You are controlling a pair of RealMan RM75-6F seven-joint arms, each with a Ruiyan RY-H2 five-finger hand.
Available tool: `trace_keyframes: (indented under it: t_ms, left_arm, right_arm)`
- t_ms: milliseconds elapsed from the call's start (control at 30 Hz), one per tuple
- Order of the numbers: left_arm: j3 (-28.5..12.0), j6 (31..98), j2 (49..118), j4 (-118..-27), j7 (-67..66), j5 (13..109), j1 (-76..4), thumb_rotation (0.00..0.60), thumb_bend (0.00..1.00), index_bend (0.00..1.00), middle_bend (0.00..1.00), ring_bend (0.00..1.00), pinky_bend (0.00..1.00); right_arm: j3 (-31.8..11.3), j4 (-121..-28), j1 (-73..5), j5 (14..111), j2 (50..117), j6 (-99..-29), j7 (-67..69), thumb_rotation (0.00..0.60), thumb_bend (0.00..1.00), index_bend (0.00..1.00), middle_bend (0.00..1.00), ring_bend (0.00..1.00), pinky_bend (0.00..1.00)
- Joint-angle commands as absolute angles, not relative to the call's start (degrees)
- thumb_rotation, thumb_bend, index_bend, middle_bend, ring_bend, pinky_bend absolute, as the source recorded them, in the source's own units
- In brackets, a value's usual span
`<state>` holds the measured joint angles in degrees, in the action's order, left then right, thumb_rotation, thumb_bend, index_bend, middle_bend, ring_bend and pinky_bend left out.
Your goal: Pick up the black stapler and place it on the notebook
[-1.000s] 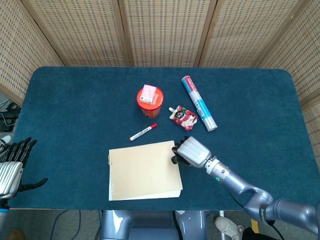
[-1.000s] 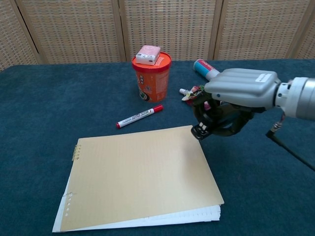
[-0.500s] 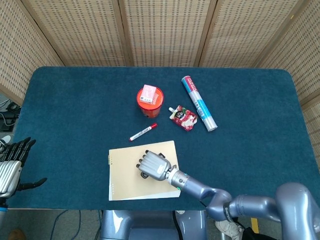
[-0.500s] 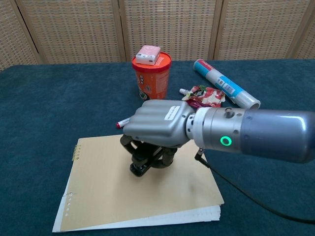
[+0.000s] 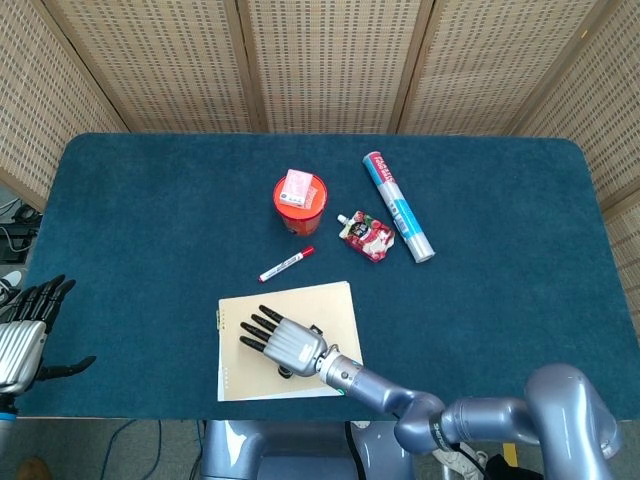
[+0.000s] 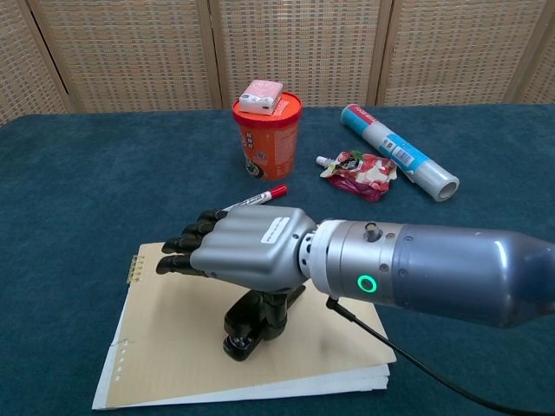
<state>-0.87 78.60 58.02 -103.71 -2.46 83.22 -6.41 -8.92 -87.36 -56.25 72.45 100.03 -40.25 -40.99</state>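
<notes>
The black stapler (image 6: 253,321) lies on the notebook (image 6: 173,347), which sits near the front edge of the tabletop (image 5: 150,220). Its long axis runs from the notebook's front edge back toward the right. The right hand (image 6: 243,247) hangs just above it, palm down, fingers (image 6: 186,243) spread and stretched out flat toward the left, gripping nothing. The stapler sits under the palm, apart from the fingers. At the front left corner, the left hand (image 5: 25,330) is above the tabletop's edge, fingers apart, empty.
</notes>
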Motion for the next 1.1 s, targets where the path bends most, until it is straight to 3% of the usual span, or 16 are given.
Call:
trace_keyframes:
  t_ms: [33,333,533,833,1100]
  left_arm:
    - [-0.9,78.8,58.0,-104.0,-2.6,83.3,-6.4,0.600,0.00,0.00,0.00,0.00,0.00]
    - [-0.1,79.6,57.7,-104.6,-2.3,85.3,-6.1,0.600,0.00,0.00,0.00,0.00,0.00]
    - [0.5,80.8,57.4,-104.4,-0.9,87.6,-5.8,0.600,0.00,0.00,0.00,0.00,0.00]
    - [1.4,83.6,55.9,-103.3,4.5,92.1,-5.2,0.600,0.00,0.00,0.00,0.00,0.00]
    - [2.3,89.4,55.4,-101.3,9.2,97.9,-3.6,0.600,0.00,0.00,0.00,0.00,0.00]
  right_arm:
    - [-8.7,-91.2,-55.4,73.5,96.7,-43.4,-42.0,0.600,0.00,0.00,0.00,0.00,0.00]
    - [-6.4,-97.6,-50.6,84.2,80.1,-53.1,-39.4,0.600,0.00,0.00,0.00,0.00,0.00]
    - [-2.0,-93.7,-41.6,93.8,69.5,-68.2,-30.7,0.600,0.00,0.00,0.00,0.00,0.00]
    - [3.3,-92.6,-23.0,91.4,64.3,-88.3,-10.7,0.600,0.00,0.00,0.00,0.00,0.00]
    - [5.1,-85.3,-14.6,90.9,65.9,-94.7,-1.9,0.600,0.00,0.00,0.00,0.00,0.00]
